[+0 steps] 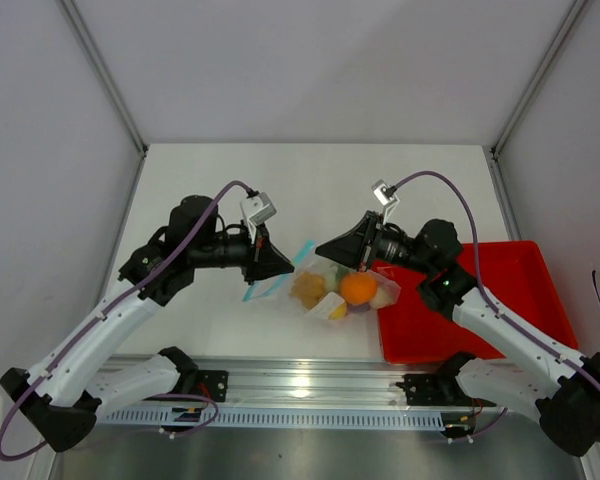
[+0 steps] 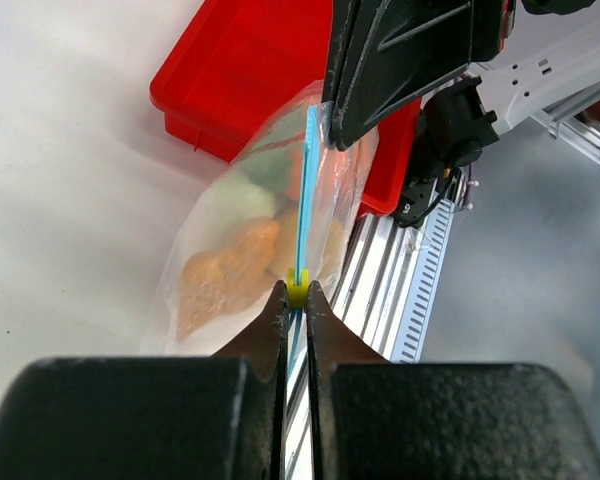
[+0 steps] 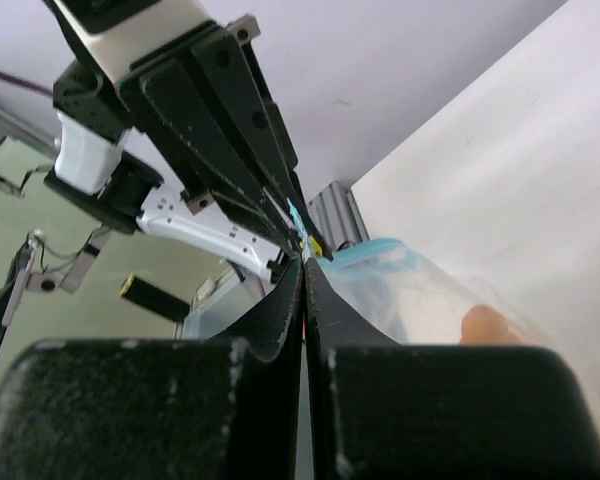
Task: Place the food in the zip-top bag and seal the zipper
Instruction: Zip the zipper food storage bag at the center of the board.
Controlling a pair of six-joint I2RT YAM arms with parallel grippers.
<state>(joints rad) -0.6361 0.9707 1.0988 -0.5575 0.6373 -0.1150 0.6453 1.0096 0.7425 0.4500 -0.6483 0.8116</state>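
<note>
1. The left gripper (image 2: 296, 291) was closed on the thin light-blue zipper strip (image 2: 305, 190). It pinched the strip short of the end farther from the red rectangular plastic tray (image 2: 230, 60), at a small yellow tab (image 2: 298, 295).
2. The right gripper (image 3: 302, 268) was also closed on this strip, at the end nearer the tray. The strip ran straight between the two grips.
3. The clear, floppy zip-top plastic bag (image 2: 205, 230) sagged from the strip just beside the tray. It held the toy food: an orange round fruit (image 1: 358, 288), an orange pumpkin (image 2: 230, 275) and paler pieces blurred by the film. Whether the bag's bottom rested on the white table (image 1: 280, 180) could not be told.
4. Risk: the views did not show whether the strip was pressed shut along its whole length. If either grip released early, the food's weight would probably pull the mouth open and spill pieces.
5. Risk: only a thin edge sat between the fingertips. Further tension away from the tray could pull the strip free or tear the film.
6. Risk: the food bulged close under the strip and could hold the lips apart during a sealing slide.
7. Risk: the grippers stood near each other, so a slide toward the tray could bring them into collision.
</note>
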